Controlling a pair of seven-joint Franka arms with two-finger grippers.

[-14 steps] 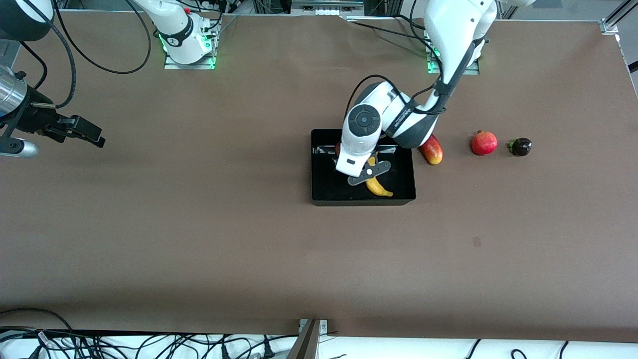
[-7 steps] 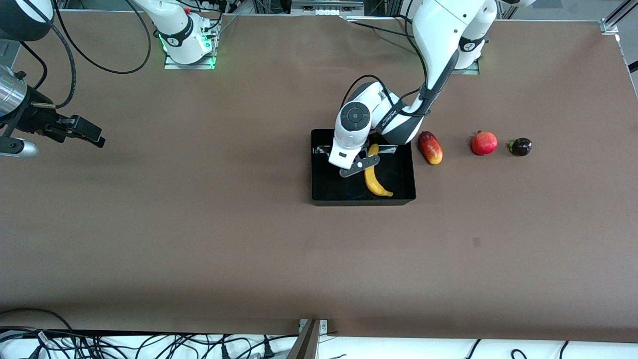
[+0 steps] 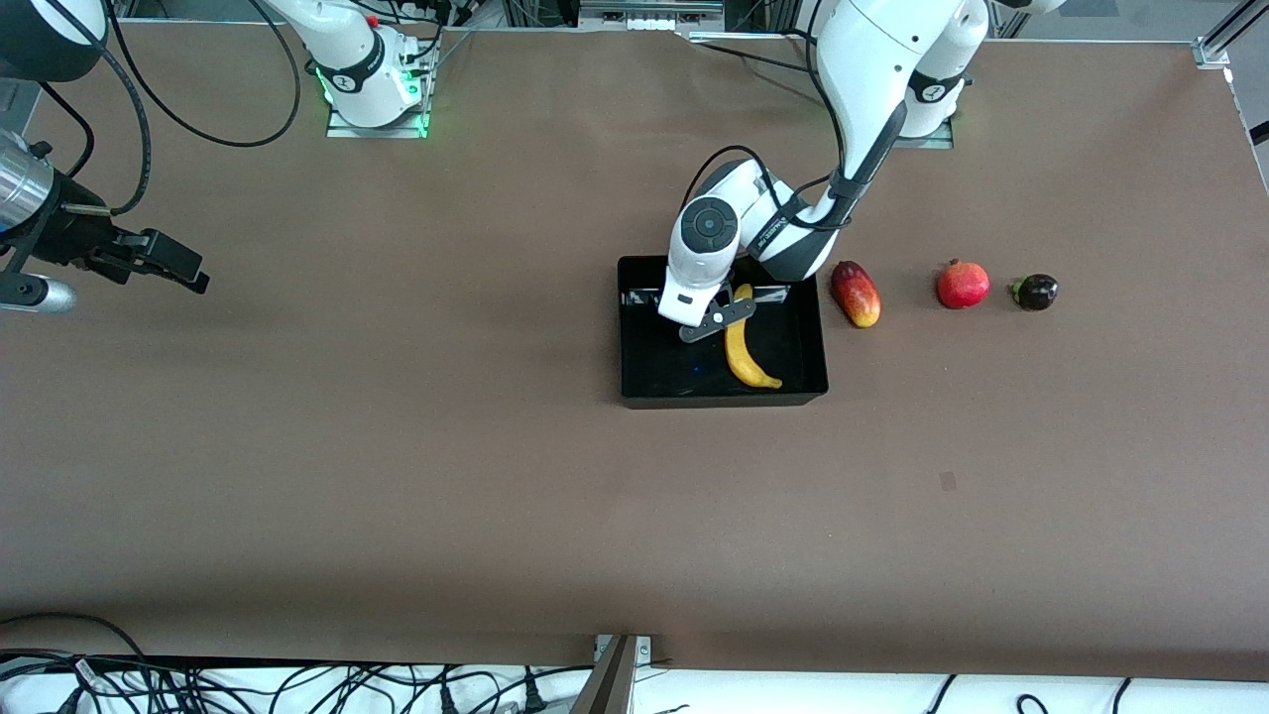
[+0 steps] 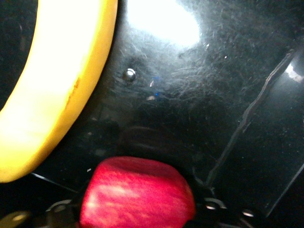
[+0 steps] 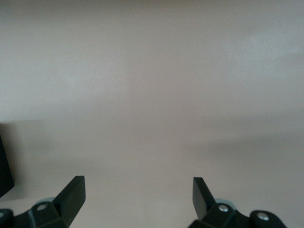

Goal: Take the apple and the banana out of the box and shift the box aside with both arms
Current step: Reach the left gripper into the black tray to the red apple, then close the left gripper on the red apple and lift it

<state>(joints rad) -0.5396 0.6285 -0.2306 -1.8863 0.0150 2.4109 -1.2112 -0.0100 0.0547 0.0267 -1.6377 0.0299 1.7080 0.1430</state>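
- The black box (image 3: 808, 337) is being shown on the brown table (image 3: 397, 446), toward the left arm's end of the middle.
- The banana (image 3: 739, 347) is lying inside the box on its floor, its curve running from beside the left gripper toward the wall nearer to the front camera.
- The left gripper (image 3: 716, 319) is being held low inside the box, just beside the banana's upper end, at the part of the box nearer to the robots' bases.
- In the left wrist view, the red apple (image 4: 137, 194) is seen sitting between the base of the gripper's fingers, on or just above the shiny black floor, with the banana (image 4: 57, 90) alongside it.
- Whether the apple is being gripped cannot be told; the left claw is still parted wide and is closing around it.
- The right gripper (image 3: 164, 263) is being held above bare table at the right arm's end, well apart from the box; the arm is waiting.
- Its two fingers (image 5: 73, 194) are standing wide apart with nothing between them.
- A red-yellow mango-like fruit (image 3: 856, 294) is lying just beside the box, followed by a pomegranate (image 3: 963, 284) and a small dark fruit (image 3: 1036, 292), lined up toward the left arm's end.
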